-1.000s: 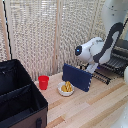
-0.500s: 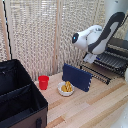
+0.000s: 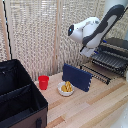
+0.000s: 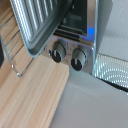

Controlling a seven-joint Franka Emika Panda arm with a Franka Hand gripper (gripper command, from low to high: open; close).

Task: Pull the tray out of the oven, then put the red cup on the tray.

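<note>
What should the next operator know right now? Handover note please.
Tool: fingers can't be made out in either view, so whether it is open or closed is unknown; the arm is raised near the oven.
Tray: pulled out, sticking out of the front of the oven; the wrist view shows its ridged surface above the oven knobs.
Red cup: on the table, beside the black case and apart from the white bowl.
Done: tray looks pulled out.
Left: pick up the red cup and set it on the tray.

Soft even daylight, both views blurry, wrist view heavily smeared
</note>
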